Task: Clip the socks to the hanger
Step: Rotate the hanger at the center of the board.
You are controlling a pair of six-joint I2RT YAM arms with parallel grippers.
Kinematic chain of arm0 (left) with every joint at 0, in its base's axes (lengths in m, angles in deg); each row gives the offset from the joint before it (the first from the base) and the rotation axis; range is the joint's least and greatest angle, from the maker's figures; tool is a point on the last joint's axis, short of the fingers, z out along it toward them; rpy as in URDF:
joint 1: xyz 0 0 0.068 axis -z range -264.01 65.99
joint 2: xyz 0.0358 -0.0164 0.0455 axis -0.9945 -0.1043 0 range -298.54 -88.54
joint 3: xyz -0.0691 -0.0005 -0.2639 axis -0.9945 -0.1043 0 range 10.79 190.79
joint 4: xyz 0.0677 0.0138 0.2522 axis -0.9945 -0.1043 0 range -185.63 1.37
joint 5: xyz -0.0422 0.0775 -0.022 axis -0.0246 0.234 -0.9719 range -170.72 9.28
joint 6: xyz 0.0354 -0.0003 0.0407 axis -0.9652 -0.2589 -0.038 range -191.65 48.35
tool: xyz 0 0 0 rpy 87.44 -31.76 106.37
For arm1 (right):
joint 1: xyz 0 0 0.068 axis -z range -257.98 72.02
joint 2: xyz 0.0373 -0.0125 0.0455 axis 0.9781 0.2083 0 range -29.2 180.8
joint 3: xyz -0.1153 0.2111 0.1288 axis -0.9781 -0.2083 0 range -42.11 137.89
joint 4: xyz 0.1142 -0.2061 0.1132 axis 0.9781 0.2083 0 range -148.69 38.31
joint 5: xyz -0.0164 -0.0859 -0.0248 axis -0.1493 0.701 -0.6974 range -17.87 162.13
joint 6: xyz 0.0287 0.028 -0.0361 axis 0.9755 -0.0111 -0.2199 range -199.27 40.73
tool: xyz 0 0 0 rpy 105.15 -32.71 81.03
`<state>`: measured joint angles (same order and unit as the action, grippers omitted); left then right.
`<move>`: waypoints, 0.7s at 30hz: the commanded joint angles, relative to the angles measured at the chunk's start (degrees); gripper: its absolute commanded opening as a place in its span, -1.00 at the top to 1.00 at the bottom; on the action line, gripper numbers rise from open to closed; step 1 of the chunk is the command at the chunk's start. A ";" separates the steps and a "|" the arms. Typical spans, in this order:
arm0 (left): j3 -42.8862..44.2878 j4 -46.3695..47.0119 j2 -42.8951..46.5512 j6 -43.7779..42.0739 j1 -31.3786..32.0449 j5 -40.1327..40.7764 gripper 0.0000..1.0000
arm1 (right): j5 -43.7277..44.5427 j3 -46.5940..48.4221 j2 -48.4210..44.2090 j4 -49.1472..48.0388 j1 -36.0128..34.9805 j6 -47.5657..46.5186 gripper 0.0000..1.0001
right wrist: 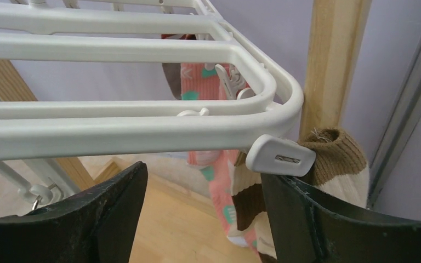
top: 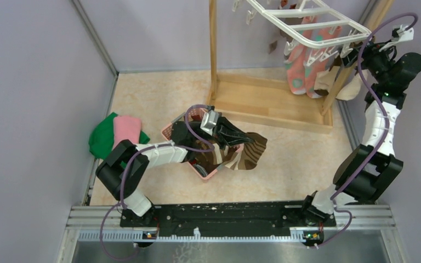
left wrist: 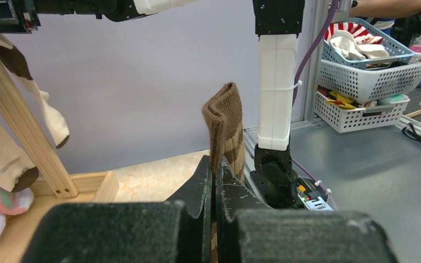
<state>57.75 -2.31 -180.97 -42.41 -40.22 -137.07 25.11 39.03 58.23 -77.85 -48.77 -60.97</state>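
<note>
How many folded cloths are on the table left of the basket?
2: a green cloth at the table's left edge, and a pink cloth overlapping its right side, toward the pink basket. Others could be hidden under them.

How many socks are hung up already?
Pink socks and a striped sock hang clipped on the hanger. The left gripper is shut on a brown sock over the basket; the right gripper is open at the hanger. That sock needs clipping, and more seem to lie in the basket.
</note>
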 commanded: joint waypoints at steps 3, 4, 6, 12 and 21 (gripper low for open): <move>1.34 4.03 -0.39 -0.66 0.83 -0.46 1.00 | -11.52 1.93 -1.64 -3.47 1.87 2.08 -0.58; 1.25 4.07 -0.35 -0.67 0.90 -0.42 1.00 | -12.65 0.96 -2.40 -4.22 2.11 2.44 -0.59; 1.13 4.03 -0.30 -0.74 1.02 -0.42 1.00 | -15.41 -0.68 -3.80 -5.10 2.68 3.31 -0.62; 0.68 4.57 -0.57 -0.68 1.21 -0.72 1.00 | -21.60 -4.98 -7.92 -2.66 4.20 3.41 -0.66; 0.03 4.74 -0.37 -1.28 1.23 -1.01 1.00 | -24.87 -12.36 -15.01 6.52 6.26 -4.33 -0.71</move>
<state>57.79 -2.33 -180.99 -42.74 -39.28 -137.14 3.62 28.74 46.76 -75.53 -44.00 -60.92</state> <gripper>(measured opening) 0.014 0.849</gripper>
